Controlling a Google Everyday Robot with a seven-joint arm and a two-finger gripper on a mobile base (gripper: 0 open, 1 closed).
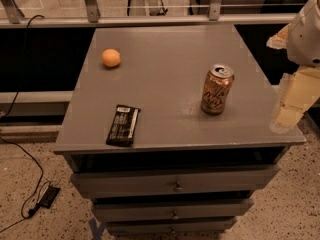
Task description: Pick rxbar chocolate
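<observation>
The rxbar chocolate (123, 125) is a flat black wrapper with a pale stripe along its right side. It lies near the front left edge of the grey cabinet top (165, 79). My gripper (289, 108) hangs at the far right edge of the view, over the cabinet's right front corner, far from the bar. It holds nothing that I can see.
A copper-orange drink can (217, 89) stands upright right of centre, between the bar and the gripper. A small orange ball (111, 58) sits at the back left. Drawers (175, 184) lie below the top. A cable and a small box (49, 196) lie on the floor at the left.
</observation>
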